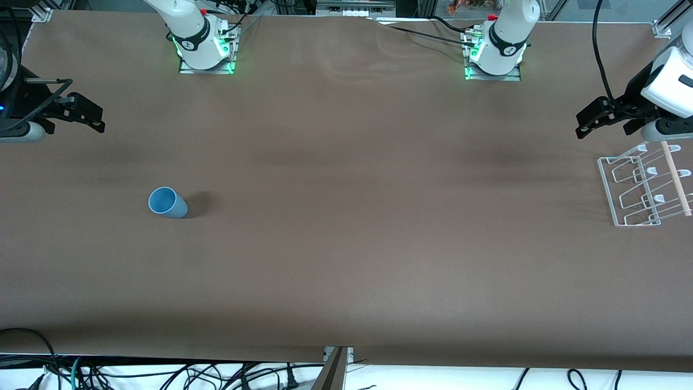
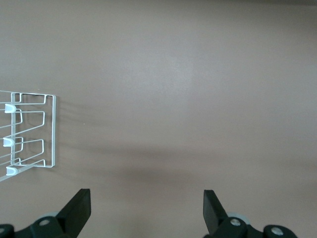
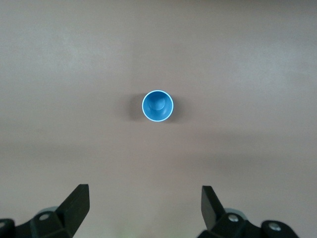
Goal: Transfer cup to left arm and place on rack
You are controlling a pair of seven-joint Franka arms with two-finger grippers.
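From my seat, the cup point(image 1: 168, 202) stands upright on the table point(image 1: 346, 244) toward the right arm's end, and the rack point(image 1: 644, 184) sits well apart from it at the left arm's end, out at three o'clock from the cup on the front camera. The right gripper point(image 1: 89, 116) hangs at about eleven o'clock from the cup; the left gripper point(image 1: 593, 122) hangs just at eleven o'clock from the rack.
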